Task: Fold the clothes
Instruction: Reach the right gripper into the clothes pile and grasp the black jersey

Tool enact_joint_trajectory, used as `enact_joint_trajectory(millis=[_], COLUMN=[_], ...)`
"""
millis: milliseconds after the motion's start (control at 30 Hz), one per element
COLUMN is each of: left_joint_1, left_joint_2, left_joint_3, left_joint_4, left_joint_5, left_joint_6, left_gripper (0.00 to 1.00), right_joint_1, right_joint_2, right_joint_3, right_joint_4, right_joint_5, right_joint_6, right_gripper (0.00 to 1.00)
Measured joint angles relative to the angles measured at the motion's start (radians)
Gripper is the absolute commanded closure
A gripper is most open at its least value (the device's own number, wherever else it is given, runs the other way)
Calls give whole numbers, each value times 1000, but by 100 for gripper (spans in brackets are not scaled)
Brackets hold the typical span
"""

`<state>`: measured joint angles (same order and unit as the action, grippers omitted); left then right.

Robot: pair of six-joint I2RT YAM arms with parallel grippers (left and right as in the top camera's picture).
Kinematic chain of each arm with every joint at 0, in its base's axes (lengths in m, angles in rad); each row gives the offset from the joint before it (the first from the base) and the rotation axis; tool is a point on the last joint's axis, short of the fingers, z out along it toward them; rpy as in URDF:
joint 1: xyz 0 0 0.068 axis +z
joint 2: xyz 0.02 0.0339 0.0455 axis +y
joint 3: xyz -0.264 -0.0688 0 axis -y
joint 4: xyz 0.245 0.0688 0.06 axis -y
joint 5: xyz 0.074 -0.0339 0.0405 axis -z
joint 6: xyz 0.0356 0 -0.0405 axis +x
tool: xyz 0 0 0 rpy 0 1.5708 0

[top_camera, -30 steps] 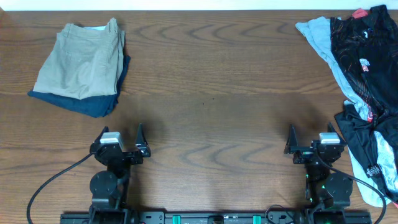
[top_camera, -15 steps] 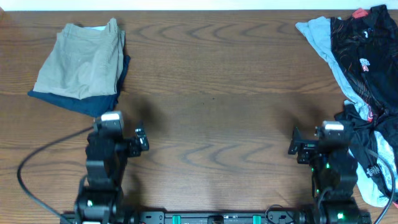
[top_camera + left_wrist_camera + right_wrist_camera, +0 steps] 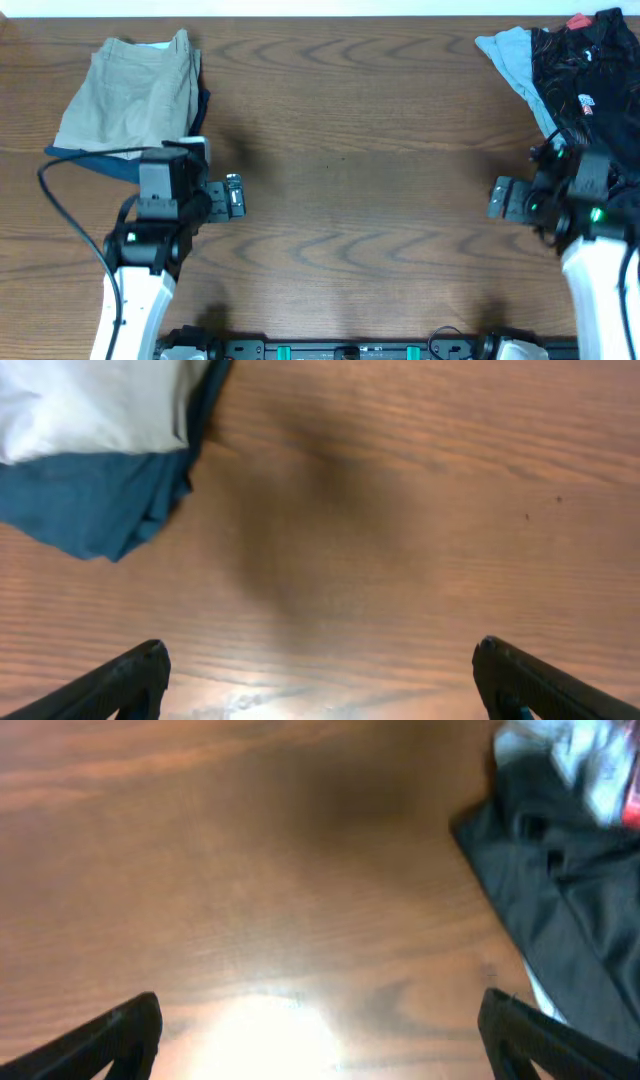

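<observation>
- the big brown wooden table (image 3: 340,130) fills the room's middle, and most of it is bare wood.
- the messy heap waiting to be folded sits at the far right edge of the table. the black jersey (image 3: 590,60) with thin orange lines lies on top, and a pale blue shirt (image 3: 508,52) pokes out on its left side.
- the jersey is a long strip. it runs from the far edge of the table down along the right side toward the robot, and the right arm hides its lower part.
- on the far left sits a neat folded stack, tan shorts (image 3: 130,95) on top of a dark blue cloth (image 3: 150,172). it looks done to me.
- the right gripper (image 3: 500,198) is the close one. the jersey lies just to its right and a bit farther back, and the wrist view shows black cloth at that side.
- the left gripper (image 3: 232,195) hangs near the folded stack, well apart from the jersey.
- the right gripper's fingers (image 3: 120,1030) are spread wide, with only wood between them, so it holds nothing.
- the left gripper's fingers (image 3: 120,680) are wide apart too, and empty.
- i think the right arm should turn to its right to reach the jersey.
</observation>
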<state>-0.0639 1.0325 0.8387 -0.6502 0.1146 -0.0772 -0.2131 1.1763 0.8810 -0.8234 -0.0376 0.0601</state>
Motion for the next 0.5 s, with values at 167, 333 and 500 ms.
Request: enact_joint_trajectory(millis=[167,333,500], left_joint_1=[0,0,0], left_joint_2=[77,120,149], left_joint_3=[33,33,34], left_joint_4=[-21,-13,27], left_joint_5=[56,82,91], left_joint_6=[0,0,0], left_gripper=[2,2,2], right_joint_1=[-61,-88,-107], right_joint_2=[173,249,299], right_joint_3=[85,89,89], right_joint_4=[13,110,206], right_joint_5=[-20,29,203], right_joint_6=[0,19,92], right_gripper=[1,19,20])
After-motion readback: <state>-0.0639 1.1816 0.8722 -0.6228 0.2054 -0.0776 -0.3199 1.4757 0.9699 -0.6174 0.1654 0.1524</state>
